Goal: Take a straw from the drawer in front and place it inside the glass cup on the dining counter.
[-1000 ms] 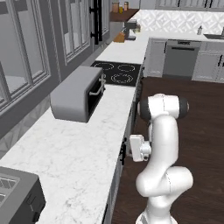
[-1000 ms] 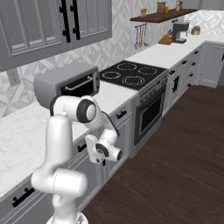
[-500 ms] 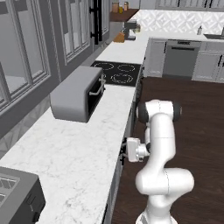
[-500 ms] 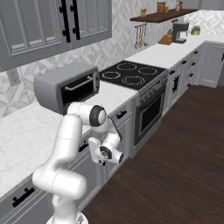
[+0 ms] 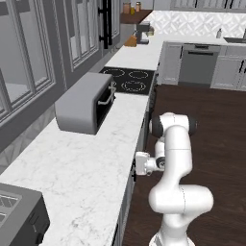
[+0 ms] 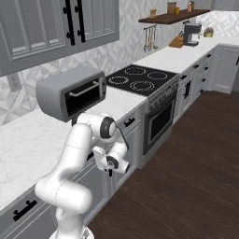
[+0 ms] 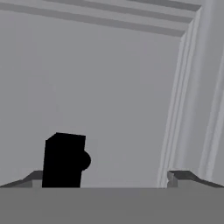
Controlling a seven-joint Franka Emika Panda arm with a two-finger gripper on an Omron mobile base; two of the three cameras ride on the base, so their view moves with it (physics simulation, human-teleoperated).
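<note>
My gripper point(image 7: 107, 179) is open, its two dark fingertips point(image 7: 183, 176) wide apart, and it points straight at a flat grey shaker-style front panel point(image 7: 109, 83) close ahead. A black handle point(image 7: 64, 160) juts out from that panel, near the left fingertip and not gripped. From the base views, the hand point(image 5: 142, 163) hangs low beside the cabinet fronts under the marble worktop point(image 5: 86, 163), with the gripper point(image 6: 108, 164) turned toward them. The drawer is shut, so the straw is hidden. The glass cup and dining counter are out of view.
A grey toaster oven point(image 5: 84, 103) sits on the worktop above the hand, and a black cooktop point(image 5: 129, 79) lies beyond it over an oven front point(image 6: 161, 121). Another grey appliance point(image 5: 19, 216) stands at the near left. Dark wood floor point(image 6: 186, 177) stretches to the right.
The elbow has folded down and the hand has sunk lower and closer to the cabinet fronts. The jaws have stayed wide open.
</note>
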